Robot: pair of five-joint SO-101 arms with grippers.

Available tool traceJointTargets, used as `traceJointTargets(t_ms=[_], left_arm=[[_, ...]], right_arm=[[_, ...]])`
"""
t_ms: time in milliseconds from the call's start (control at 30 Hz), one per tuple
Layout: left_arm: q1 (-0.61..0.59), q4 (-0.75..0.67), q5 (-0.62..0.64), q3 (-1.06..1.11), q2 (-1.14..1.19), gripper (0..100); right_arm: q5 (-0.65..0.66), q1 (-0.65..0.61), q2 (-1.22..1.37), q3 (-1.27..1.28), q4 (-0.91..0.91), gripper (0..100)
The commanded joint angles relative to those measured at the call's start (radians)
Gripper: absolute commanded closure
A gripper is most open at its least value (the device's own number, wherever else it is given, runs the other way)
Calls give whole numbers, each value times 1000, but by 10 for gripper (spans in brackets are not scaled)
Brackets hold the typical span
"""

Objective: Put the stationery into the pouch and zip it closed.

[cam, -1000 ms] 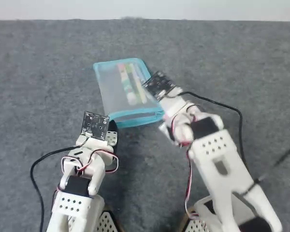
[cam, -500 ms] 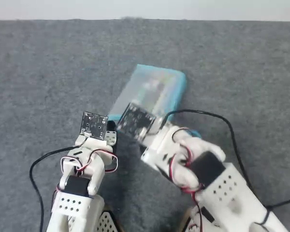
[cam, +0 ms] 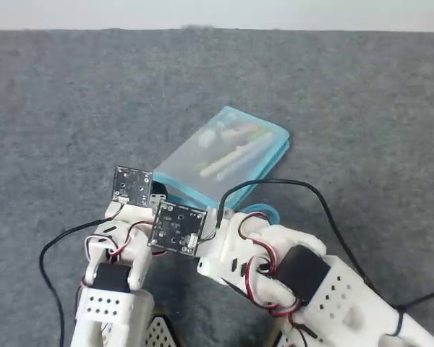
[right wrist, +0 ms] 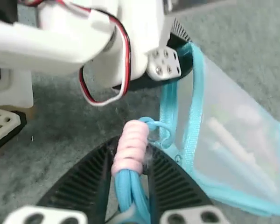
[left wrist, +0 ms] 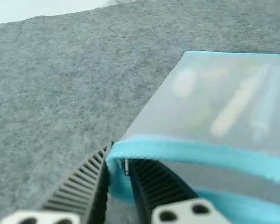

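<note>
The pouch [cam: 224, 155] lies flat on the grey tabletop [cam: 72, 94], slanted so that its long axis runs from near-left to far-right. The stationery [cam: 226, 160] shows through its clear face, lying along that same axis. Its zip edge [right wrist: 164, 107] is the short near-left end, the one facing both arms.

The left claw [left wrist: 117, 158] is closed on the left corner of that edge, with the blue binding pinched between its ribbed fingers. The right claw [right wrist: 130, 150] is clamped on the zipper pull [right wrist: 129, 137] — a pink beaded piece on a blue cord [right wrist: 128, 196] — at the opposite, right-hand end of the same edge. So the two claws stand at the two ends of one short line, the left claw a little farther off and the right claw nearer (the wrist of the right arm sits just beside that of the left).

The coming move turns on that line. As I judge it, the pull must travel straight along the zip edge toward the pinned corner, leftward and slightly away, while the left claw keeps the cloth taut. Two blue tapes seem to run side by side between the claws, which suggests the mouth is not yet shut, though I cannot tell whether the teeth have met. A tug off that line would likely swing the pouch round rather than move the slider.
</note>
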Motion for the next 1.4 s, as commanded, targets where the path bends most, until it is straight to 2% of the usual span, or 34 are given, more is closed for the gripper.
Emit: traceJointTargets(t_ms=[0, 167, 267, 433, 567, 667, 833, 967, 1133, 1267, 1367], left_arm=[[0, -3, -5, -59, -9, 988], [-28, -3, -2, -68, -9, 988], [-34, -3, -3, -71, -9, 988], [-28, -5, -5, -73, -9, 988], [-28, -5, -5, -71, -9, 988], [-28, -5, -5, -70, -9, 988], [-32, 0, -5, -70, -9, 988], [-34, 0, -5, -70, -9, 988], [-35, 0, -5, -70, -9, 988], [-37, 0, -5, -74, -14, 988], [-37, 0, -5, -74, -14, 988]], right_arm=[[20, -36, -21, -14, -42, 992], [28, 2, -79, -48, 33, 992], [28, -74, -154, -100, 38, 992], [37, -173, -168, -41, -33, 992], [29, -182, -105, 66, -128, 989], [29, -180, -19, 69, -105, 944], [35, -180, -8, 29, -2, 803], [43, -180, -73, 20, 84, 797], [170, -179, -142, 23, 326, 797], [221, -71, -150, 25, 509, 797], [227, 82, -150, 40, 498, 797]])
